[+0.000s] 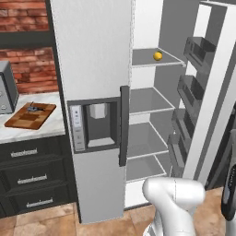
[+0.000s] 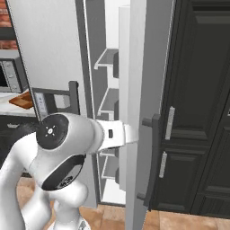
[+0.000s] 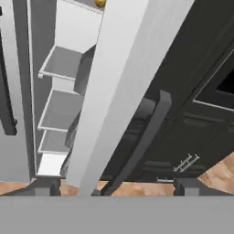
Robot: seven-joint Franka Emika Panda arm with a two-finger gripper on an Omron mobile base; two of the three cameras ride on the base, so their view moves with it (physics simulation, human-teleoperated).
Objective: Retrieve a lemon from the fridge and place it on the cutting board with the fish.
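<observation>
Lemon (image 1: 158, 56) sits on the fridge's (image 1: 92, 55) upper inner shelf, far back right; small, round, yellow. Gripper (image 3: 116, 187) hangs low by the open door's (image 3: 114, 91) handle (image 3: 144, 137), fingers spread, grasping nothing. Lemon lies above and left, past the door edge. Cutting board (image 1: 30, 115) with fish (image 1: 33, 109) waits on the left desk (image 1: 46, 129).

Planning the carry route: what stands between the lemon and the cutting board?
In the left base view, the fridge's closed left door with its dispenser panel stands between the lemon and the cutting board.
</observation>
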